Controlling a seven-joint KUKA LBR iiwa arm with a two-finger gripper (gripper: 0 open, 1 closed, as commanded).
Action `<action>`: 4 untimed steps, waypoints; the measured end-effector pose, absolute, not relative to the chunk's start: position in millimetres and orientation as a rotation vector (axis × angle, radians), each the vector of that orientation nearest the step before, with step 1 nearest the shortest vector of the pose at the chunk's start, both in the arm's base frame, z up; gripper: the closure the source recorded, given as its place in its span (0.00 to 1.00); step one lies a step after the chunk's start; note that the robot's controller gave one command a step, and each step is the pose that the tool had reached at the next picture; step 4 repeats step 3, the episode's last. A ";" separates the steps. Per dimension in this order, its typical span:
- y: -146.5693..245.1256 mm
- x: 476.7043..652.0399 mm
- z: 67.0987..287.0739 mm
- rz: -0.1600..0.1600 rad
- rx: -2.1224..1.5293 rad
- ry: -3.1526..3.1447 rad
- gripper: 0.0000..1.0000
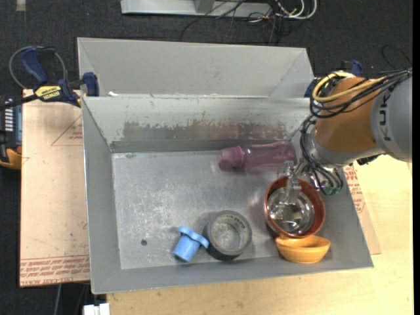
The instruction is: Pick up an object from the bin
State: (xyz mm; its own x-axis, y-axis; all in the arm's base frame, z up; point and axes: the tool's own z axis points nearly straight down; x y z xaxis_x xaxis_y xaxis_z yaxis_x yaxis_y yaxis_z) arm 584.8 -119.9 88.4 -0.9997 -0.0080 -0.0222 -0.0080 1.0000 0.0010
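Metal gripper (289,205) sits in round glossy red bowl (319,215); its spread: cannot tell.

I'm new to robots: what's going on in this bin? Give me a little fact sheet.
Bin: grey metal, a few loose things
Gripper: low over the red-brown bowl, at the bin's right side
In front of bowl: orange dish
By back wall: pink cylinder, lying down
Front middle: dark tape roll, blue cap beside it
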 end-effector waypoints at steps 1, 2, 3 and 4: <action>-120.7 587.8 70.0 0.005 0.024 3.118 0.00; -120.7 587.9 70.3 0.005 0.024 3.118 0.00; -144.2 585.4 87.2 0.004 -0.366 3.090 1.00; -144.2 585.4 87.2 0.004 -0.366 3.090 1.00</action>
